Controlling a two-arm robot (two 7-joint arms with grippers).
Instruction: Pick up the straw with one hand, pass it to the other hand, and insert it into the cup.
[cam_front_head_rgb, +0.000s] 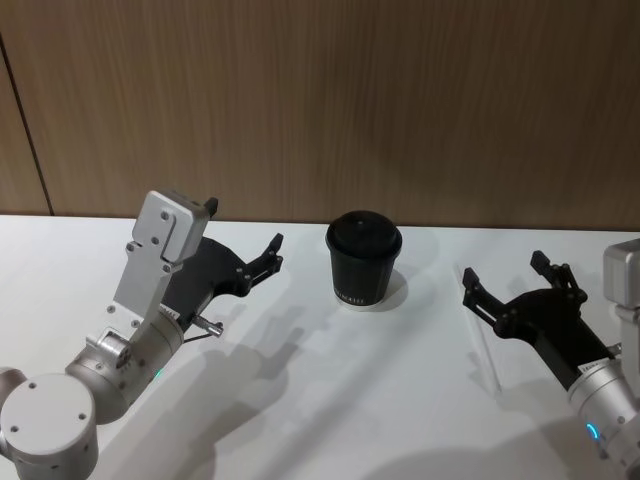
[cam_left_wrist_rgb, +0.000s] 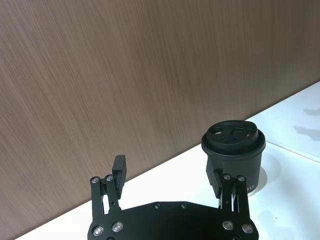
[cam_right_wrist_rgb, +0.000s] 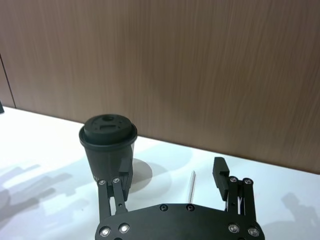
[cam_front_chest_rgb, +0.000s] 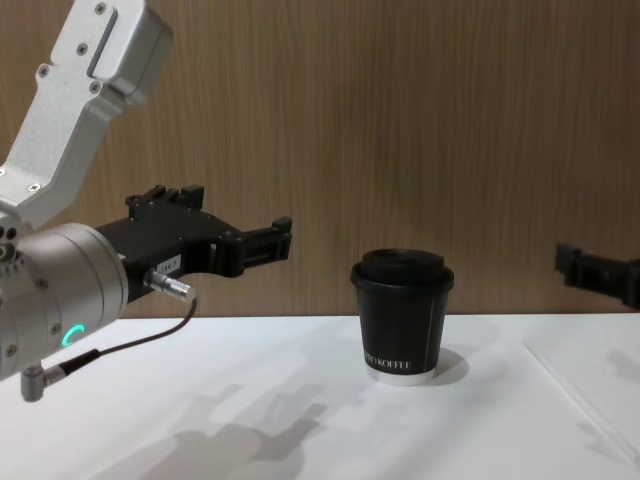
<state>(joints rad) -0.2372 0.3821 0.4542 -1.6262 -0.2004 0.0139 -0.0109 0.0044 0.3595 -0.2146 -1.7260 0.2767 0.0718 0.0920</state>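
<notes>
Hovering jaws-apart over the long thin white straw (cam_right_wrist_rgb: 192, 184), right pincer (cam_front_head_rgb: 504, 270) risks rolling it aside on closing; left pincer (cam_front_head_rgb: 243, 225) waits, also apart.

The cup (cam_front_head_rgb: 363, 258) is showing black, with white lettering and a white bottom rim. The straw (cam_right_wrist_rgb: 191, 185) is lying white on the white counter (cam_front_head_rgb: 300, 420). The left gripper (cam_front_head_rgb: 244, 223) and right gripper (cam_front_head_rgb: 504, 268) are showing black. The left wrist (cam_front_chest_rgb: 60, 280) is gleaming silver, its ring light (cam_front_chest_rgb: 68, 335) glowing green. The wall (cam_front_head_rgb: 350, 100) is showing brown wood grain.
</notes>
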